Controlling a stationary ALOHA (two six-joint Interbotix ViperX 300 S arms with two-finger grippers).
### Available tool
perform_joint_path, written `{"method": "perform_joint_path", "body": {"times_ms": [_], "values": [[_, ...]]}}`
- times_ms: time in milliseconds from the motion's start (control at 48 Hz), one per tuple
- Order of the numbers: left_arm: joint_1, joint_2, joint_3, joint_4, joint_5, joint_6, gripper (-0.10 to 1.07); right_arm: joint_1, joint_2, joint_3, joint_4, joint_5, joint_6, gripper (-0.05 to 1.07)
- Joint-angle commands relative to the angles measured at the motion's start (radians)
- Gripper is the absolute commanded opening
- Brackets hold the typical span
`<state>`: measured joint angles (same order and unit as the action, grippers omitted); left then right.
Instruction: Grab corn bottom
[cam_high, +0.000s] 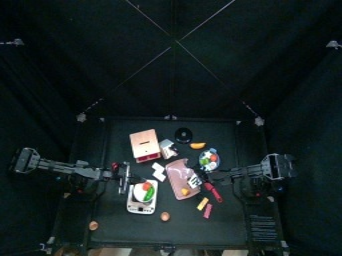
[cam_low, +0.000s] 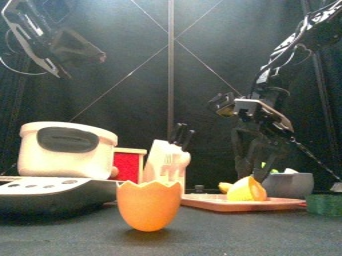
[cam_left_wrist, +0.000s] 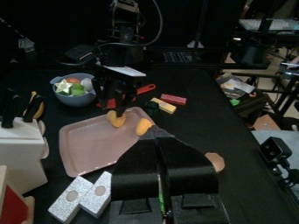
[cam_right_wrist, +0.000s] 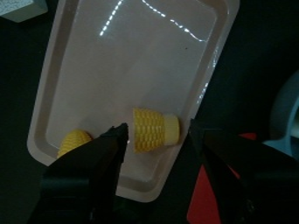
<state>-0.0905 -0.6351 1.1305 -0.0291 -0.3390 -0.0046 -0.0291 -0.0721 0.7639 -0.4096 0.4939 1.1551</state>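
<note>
My right gripper (cam_right_wrist: 149, 140) hangs over a flat pink plastic board (cam_right_wrist: 117, 79), its two black jaws spread wide with nothing between them touching. Straddled by those open jaws lies a small stubby yellow ribbed corn piece (cam_right_wrist: 155, 129), resting on the board near its edge, at about twelve o'clock on the board as seen from my left wrist. A second, smaller yellow-orange piece (cam_right_wrist: 75, 140) sits on the board beside the corn, apart from it. My left gripper (cam_left_wrist: 163, 175) rests away from the board at its nine o'clock as seen from above, jaws pressed together and empty.
</note>
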Motion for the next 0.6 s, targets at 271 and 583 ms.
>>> {"method": "perform_joint_path", "body": {"times_ms": [271, 583], "values": [[-0.003, 0.002, -0.025, -0.008, -0.009, 0.002, -0.03, 0.002, 0.043, -0.003, -0.002, -0.003, 0.002, 0.91], [-0.002, 0.002, -0.023, -0.008, -0.009, 0.002, -0.03, 0.003, 0.064, -0.005, -0.008, -0.005, 0.002, 0.83]]}}
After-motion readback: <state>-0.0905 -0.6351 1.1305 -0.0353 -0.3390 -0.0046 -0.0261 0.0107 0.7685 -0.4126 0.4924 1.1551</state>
